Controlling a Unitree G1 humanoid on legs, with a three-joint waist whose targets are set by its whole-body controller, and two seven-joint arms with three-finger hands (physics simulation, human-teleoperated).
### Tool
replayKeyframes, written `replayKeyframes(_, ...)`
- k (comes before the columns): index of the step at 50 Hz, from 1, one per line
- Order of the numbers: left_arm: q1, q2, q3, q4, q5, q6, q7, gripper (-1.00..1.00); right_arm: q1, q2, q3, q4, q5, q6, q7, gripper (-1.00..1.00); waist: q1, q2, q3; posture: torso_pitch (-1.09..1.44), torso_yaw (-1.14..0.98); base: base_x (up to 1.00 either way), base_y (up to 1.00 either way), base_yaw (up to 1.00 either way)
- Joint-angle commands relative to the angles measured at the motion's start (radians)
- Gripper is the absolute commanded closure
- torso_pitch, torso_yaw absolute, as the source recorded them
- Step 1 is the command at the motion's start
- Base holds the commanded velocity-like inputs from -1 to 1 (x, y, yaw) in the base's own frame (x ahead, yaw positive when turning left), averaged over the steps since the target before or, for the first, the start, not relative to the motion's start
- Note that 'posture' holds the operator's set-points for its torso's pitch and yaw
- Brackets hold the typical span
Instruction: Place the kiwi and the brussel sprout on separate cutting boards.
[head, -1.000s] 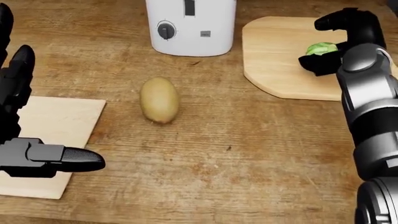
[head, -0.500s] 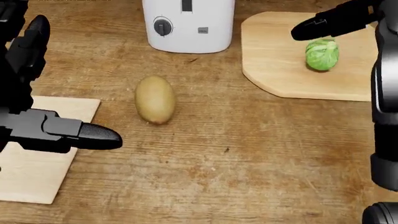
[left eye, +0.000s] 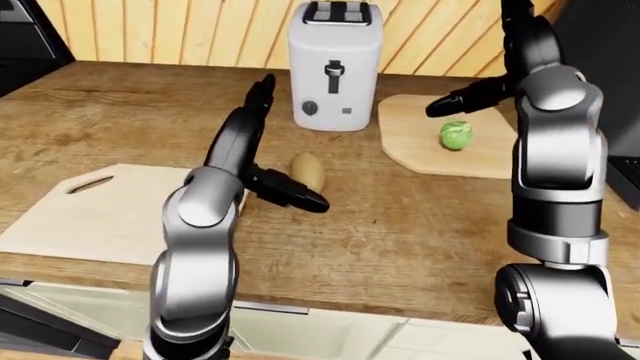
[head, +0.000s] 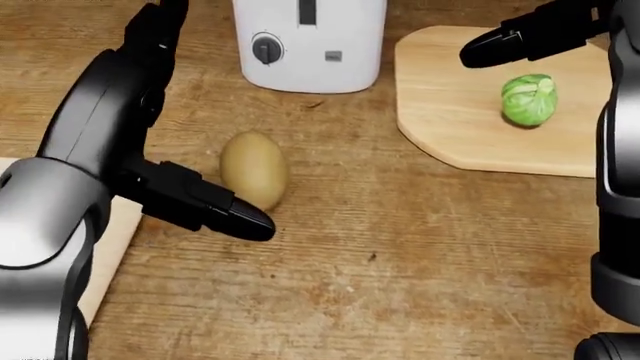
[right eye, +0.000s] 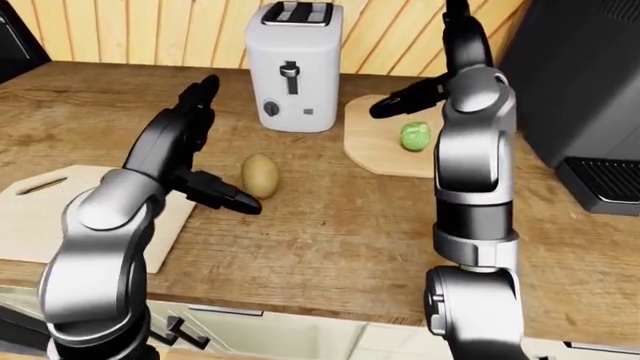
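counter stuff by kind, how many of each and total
cutting boards: 2 (left board, right board)
kiwi: 1
brussel sprout: 1
toaster: 1
total: 5

- A home kitchen, rendered in a simulator.
- A long wooden counter (left eye: 400, 225) with pale cabinet fronts (right eye: 290, 334) beneath it.
- A white two-slot toaster (left eye: 335, 66) stands against a wall of vertical wooden slats (left eye: 200, 30).
- Two light wooden cutting boards (left eye: 100, 214) lie on it.
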Motion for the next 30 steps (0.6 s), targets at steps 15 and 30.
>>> replayKeyframes(15, -0.024, -0.129, 0.008, 0.058, 0.275, -0.144, -0.222, -1.00, -0.024, 0.001, -0.001, -0.010, -0.009, -0.050, -0.022, -1.00, 0.005, -0.016, -0.028, 0.00, 0.00, 0.00, 0.00, 0.00)
replayKeyframes(30, -0.020, -0.200, 0.018, 0.153, 0.349, -0.226, -0.274, -1.00, -0.023, 0.002, -0.001, -0.008, -0.011, -0.049, -0.022, -1.00, 0.006, -0.023, -0.029, 0.00, 0.00, 0.00, 0.00, 0.00)
